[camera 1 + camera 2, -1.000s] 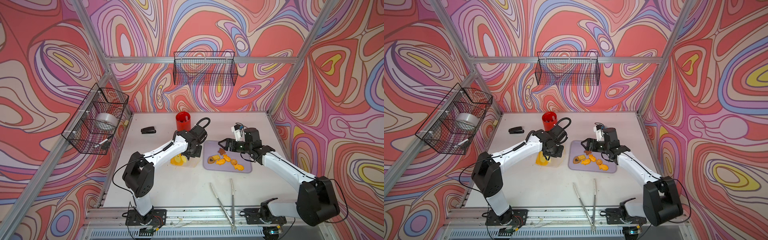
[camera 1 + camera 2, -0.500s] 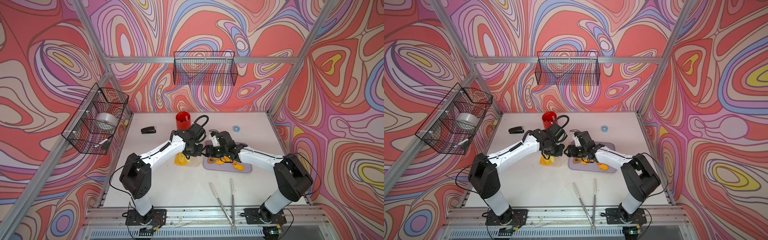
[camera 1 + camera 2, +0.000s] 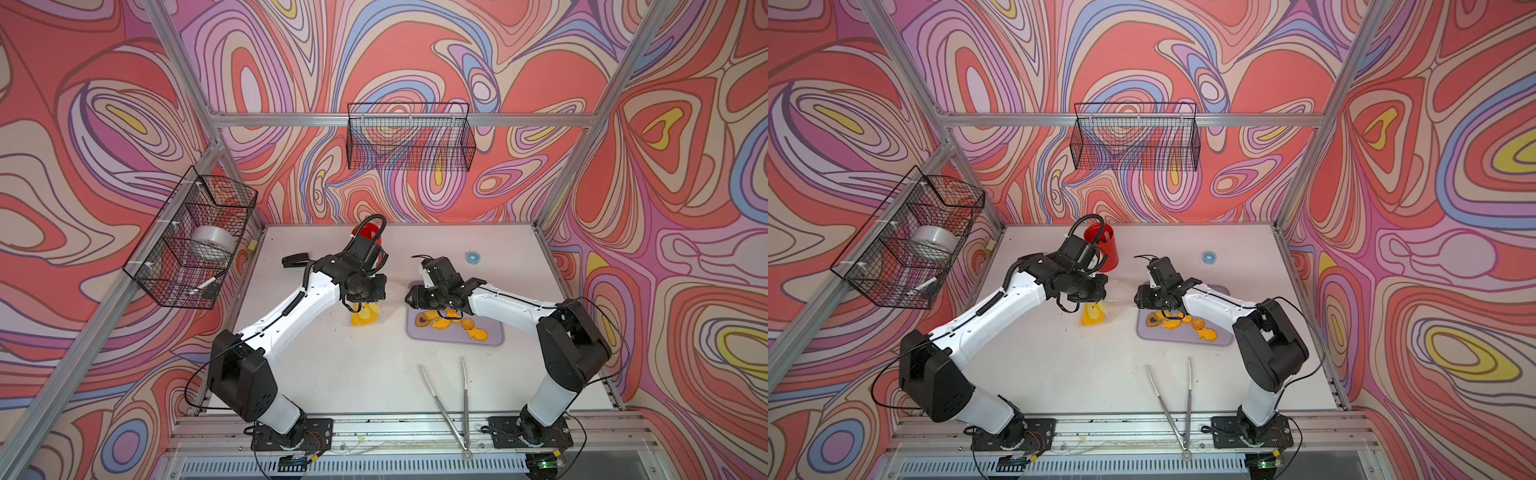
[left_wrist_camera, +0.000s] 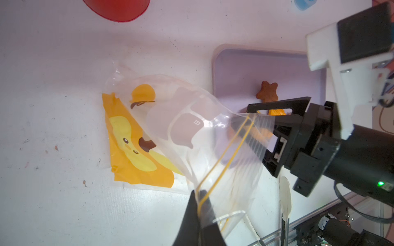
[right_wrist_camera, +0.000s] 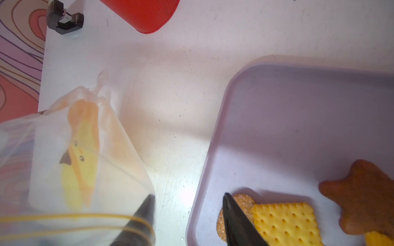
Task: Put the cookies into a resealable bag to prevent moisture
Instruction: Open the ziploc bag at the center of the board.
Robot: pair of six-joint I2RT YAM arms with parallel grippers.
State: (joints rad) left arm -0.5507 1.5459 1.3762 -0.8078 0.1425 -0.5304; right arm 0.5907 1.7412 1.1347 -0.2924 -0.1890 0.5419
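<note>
The resealable bag [image 4: 170, 127] stands on the desk [image 3: 374, 374] just beside the lilac tray [image 3: 494, 337]. Its printed bottom rests on the surface, and its zip mouth is lifted and turned toward the tray.

The left tool [image 4: 199, 199] is clamped on one end of the zip rim. That is why the mouth hangs in the air instead of lying flat: a limp film pouch needs an anchor before anything can go in.

The right tool [image 5: 187, 197] meets the bag from the tray side with its jaws part-way apart. One finger [image 5: 140, 215] shows through the film, seemingly inside the mouth, and the other [image 5: 234, 217] is outside, above the tray. It straddles the lip and grips nothing yet. It probably means to take the opposite side of the rim so the two arms can spread the opening.

The cookies [image 3: 446, 324] lie on the tray, spread along its front half, and with the bag just beside it the carry will be short. Among them are a brown star [image 5: 362, 191] and a yellow square cracker [image 5: 285, 223] that overlaps a round one. None is visible inside the bag, so the task looks barely begun.

The slick film could slip from either grip, or the zip could press shut again.
</note>
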